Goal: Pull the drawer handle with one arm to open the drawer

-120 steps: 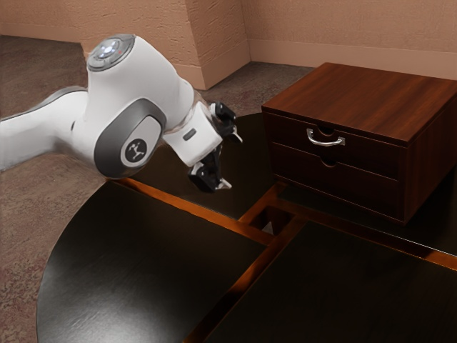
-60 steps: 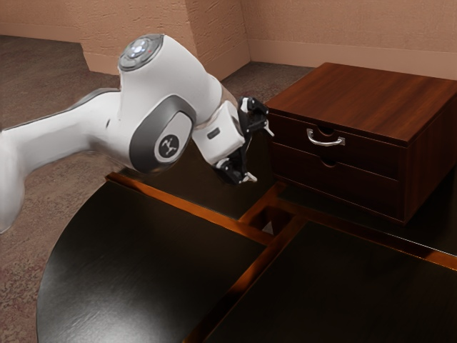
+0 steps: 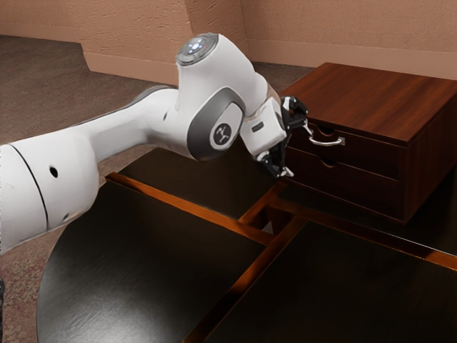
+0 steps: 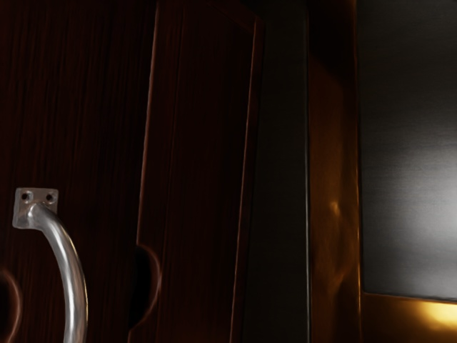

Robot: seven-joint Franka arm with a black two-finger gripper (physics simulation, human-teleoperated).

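A: Since the task is the drawer, where does it sit?

B: It's the top drawer (image 3: 360,146) of a dark wood cabinet (image 3: 371,93); the cabinet stands on the table (image 3: 143,271) by its far edge, at the exterior view's right; the drawer front looks flush with the cabinet, so shut; a second drawer (image 3: 343,179) sits under it, flush too.

A: Handle?

B: Silver handle (image 3: 325,140) on the top drawer's front, about midway across its width; in the wrist view the handle (image 4: 73,286) curves off a small screwed plate (image 4: 34,207).

A: And the gripper?

B: Gripper (image 3: 295,148) is at the cabinet's front corner nearest the arm, which reaches in from the exterior view's left; its fingers are spread, one above the other, with nothing grasped between them; the upper fingertip is just beside the handle's near end; cannot tell if it touches.
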